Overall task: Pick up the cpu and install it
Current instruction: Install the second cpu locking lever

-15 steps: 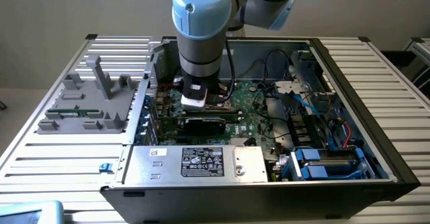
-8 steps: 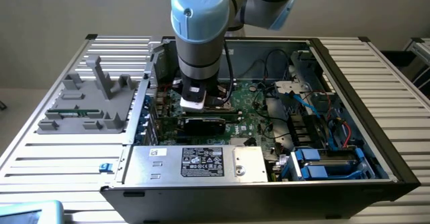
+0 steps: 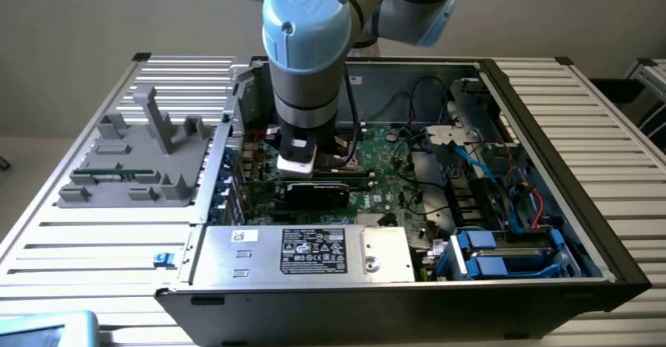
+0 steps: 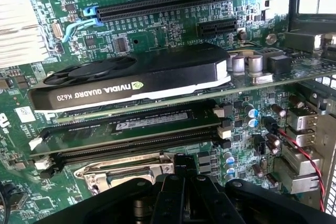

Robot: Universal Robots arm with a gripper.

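A blue-and-grey robot arm [image 3: 307,58] reaches down into an open computer case [image 3: 541,168] lying on a slatted metal table [image 3: 93,238]. Its gripper [image 4: 181,195] hangs low over the green motherboard [image 4: 157,9], the dark fingers [image 4: 168,198] pressed together just above the metal-framed processor socket [image 4: 126,171]. The cpu cannot be made out between them or on the socket. In the wrist view, a black Nvidia Quadro graphics card [image 4: 131,80] stands in its slot beyond the socket, with a memory stick [image 4: 152,121] seated between the 2. In the exterior view, a grey parts holder [image 3: 136,160] sits on the table at 9 o'clock from the case, and the silver power supply [image 3: 302,252] at 6 o'clock inside it.
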